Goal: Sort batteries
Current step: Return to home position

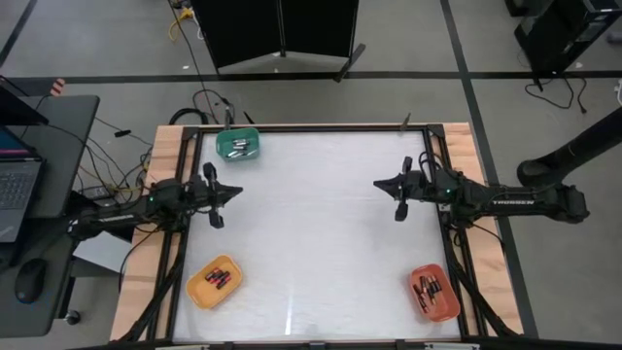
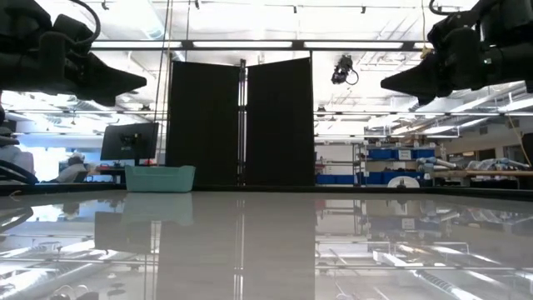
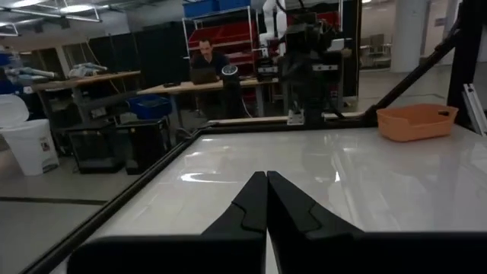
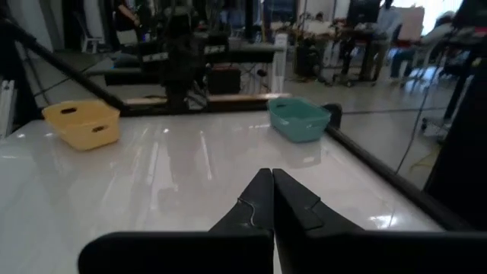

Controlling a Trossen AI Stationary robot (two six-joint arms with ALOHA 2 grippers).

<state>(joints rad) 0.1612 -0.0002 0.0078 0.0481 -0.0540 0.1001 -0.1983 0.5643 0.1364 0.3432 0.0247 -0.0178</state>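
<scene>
The batteries lie in three trays on the white table: some in the green tray (image 1: 237, 145) at the far left, some in the yellow tray (image 1: 214, 281) at the near left, some in the orange tray (image 1: 433, 292) at the near right. My left gripper (image 1: 238, 191) hovers shut at the table's left edge, pointing level toward the right. My right gripper (image 1: 378, 183) hovers shut at the right edge, pointing level toward the left. Both hold nothing, as the wrist views show: left gripper (image 3: 267, 176), right gripper (image 4: 272, 173).
The table's middle (image 1: 311, 224) lies bare between the two grippers. A dark frame rail (image 1: 321, 127) runs round the table. Beyond the far edge stands a black folding screen (image 2: 240, 121). A person sits at a desk (image 3: 204, 61) in the room past the right arm.
</scene>
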